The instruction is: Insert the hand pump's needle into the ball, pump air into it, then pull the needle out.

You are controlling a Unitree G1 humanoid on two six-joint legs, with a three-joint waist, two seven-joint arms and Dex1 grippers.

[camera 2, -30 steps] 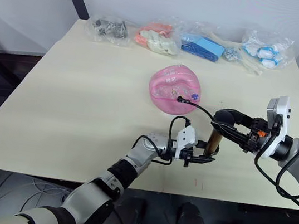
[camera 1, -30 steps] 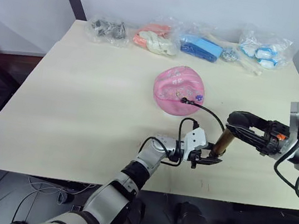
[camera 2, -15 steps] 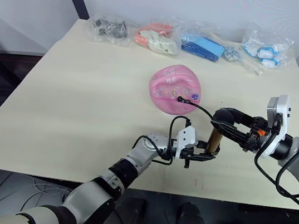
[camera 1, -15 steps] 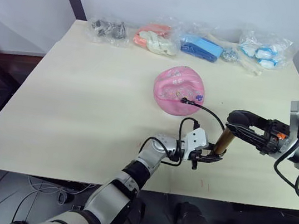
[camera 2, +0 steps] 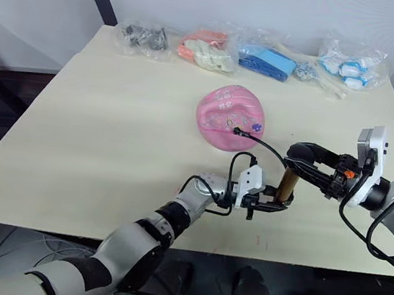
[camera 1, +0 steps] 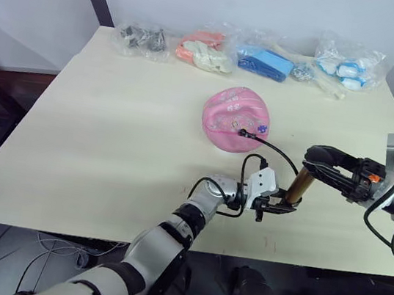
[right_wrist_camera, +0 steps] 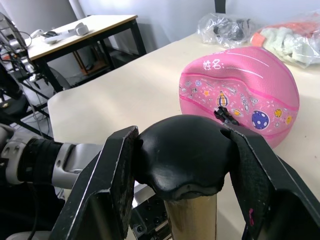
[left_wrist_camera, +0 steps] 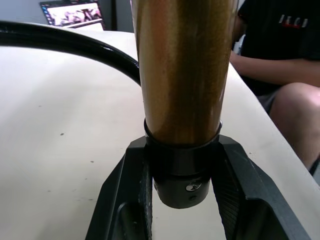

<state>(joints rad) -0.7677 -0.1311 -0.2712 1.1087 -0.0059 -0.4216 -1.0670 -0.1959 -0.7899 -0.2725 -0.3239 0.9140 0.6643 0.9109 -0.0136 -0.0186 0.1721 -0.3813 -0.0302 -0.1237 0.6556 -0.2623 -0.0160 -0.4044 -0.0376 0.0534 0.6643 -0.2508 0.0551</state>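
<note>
Pump (camera 1: pixel 295 188) stands near upright between my grippers: left gripper (camera 1: pixel 275 204) clamps its base, right gripper (camera 1: pixel 321 163) clenches the handle (right_wrist_camera: pixel 182 152) directly above.

A dented pink rubber ball (camera 1: pixel 236 119) sits mid-table, needle (camera 1: pixel 243 132) inserted; the gold-brass hand pump (camera 1: pixel 296 186) stands tilted near the front edge.

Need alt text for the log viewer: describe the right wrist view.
The right gripper is clamped on the pump's black top cap. Behind it on the table sits the dented pink ball, with the needle stuck in its near side. The left arm lies low beside the pump.
</note>
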